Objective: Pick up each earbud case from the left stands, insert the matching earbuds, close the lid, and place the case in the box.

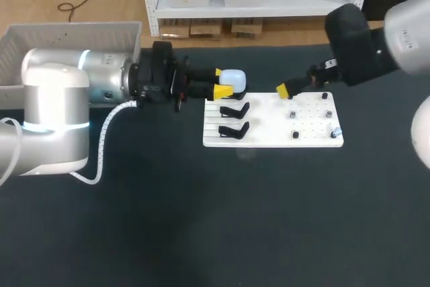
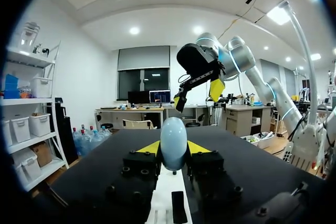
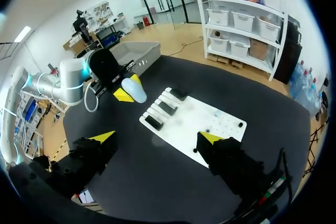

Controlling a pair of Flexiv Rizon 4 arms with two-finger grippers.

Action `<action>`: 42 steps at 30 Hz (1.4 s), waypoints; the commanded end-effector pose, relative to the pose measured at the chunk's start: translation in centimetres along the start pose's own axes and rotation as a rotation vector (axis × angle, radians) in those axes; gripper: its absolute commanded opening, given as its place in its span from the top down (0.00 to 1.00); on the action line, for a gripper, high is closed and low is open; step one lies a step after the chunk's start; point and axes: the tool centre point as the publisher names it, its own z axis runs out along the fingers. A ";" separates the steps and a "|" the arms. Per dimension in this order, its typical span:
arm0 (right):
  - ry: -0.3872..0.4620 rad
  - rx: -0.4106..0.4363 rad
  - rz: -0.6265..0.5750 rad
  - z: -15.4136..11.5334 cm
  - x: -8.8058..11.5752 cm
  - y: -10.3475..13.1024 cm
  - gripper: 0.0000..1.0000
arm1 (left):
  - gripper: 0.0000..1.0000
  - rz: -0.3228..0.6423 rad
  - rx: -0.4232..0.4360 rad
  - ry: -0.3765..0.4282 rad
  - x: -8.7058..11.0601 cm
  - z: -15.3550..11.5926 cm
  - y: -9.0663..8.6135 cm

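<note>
Head view: left gripper (image 1: 222,81) pinches the pale blue egg-shaped earbud case (image 1: 233,79) from two sides, near the far left corner of the flat white stand board (image 1: 269,140). Right gripper (image 1: 287,90) hovers over the pegged half, probably going for the case.

Left wrist view: case upright between the yellow tips, presumably presented for loading.

Right wrist view: right fingers spread wide, empty. Grey open plastic box (image 3: 137,53) lies beyond the case.

The left arm (image 1: 54,99) is showing thick, rounded silver and white segments, with a thin pale blue ring glowing at one joint. A white ribbed cable (image 1: 102,146) is running to its black wrist. The left gripper (image 1: 222,81) and the right gripper (image 3: 156,138) are black and are wearing bright yellow tips. The right arm (image 1: 406,25) is looking light grey, with a bulky black wrist.
</note>
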 end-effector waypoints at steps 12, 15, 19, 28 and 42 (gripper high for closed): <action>0.051 -0.001 -0.011 3.4 -1.9 3.3 0.00 | 1.00 0.000 0.015 -0.003 0.3 0.0 0.5; 0.058 -0.004 -0.002 4.1 -2.1 3.3 0.00 | 1.00 0.000 0.015 -0.003 0.3 0.0 0.5; 0.068 -0.008 0.008 4.9 -2.3 3.3 0.00 | 1.00 0.000 0.015 -0.003 0.3 0.0 0.5; 0.098 -0.020 0.022 6.6 -3.0 3.3 0.00 | 1.00 0.000 0.015 -0.003 0.3 0.0 0.5; 0.118 -0.008 0.063 8.3 -3.7 2.0 0.00 | 1.00 0.000 0.015 -0.003 0.3 0.0 0.5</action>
